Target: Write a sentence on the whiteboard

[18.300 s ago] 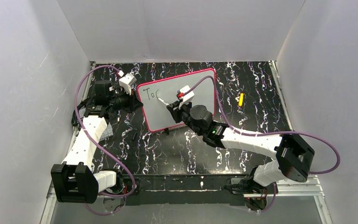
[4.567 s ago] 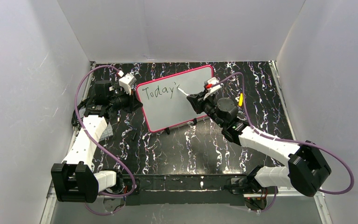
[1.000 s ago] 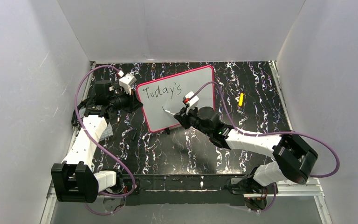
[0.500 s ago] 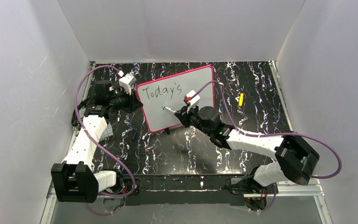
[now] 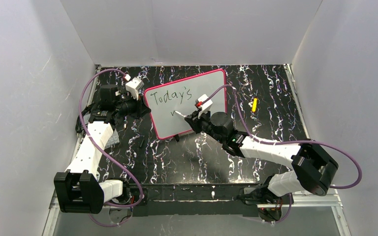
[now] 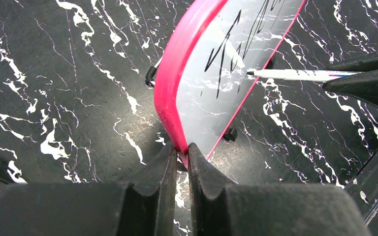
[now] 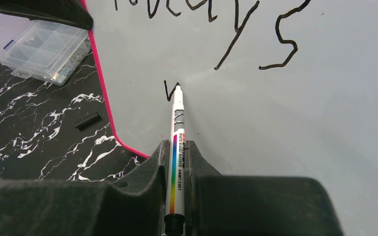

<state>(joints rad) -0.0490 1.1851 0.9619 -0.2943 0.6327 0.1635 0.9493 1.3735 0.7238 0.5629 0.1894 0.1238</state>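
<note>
Whiteboard, light grey-white with rounded corners and a thin pink-red frame, stands tilted on the black marbled tabletop, left of centre toward the far side. The sentence reads "Today's" in thin black handwriting along its upper part, with a small "v"-like stroke beneath at the left. The left end effector is pinched narrowly on the board's pink left edge. The right end effector grips a white marker whose tip touches the board at that small stroke. A small black foot shows under the frame.
</note>
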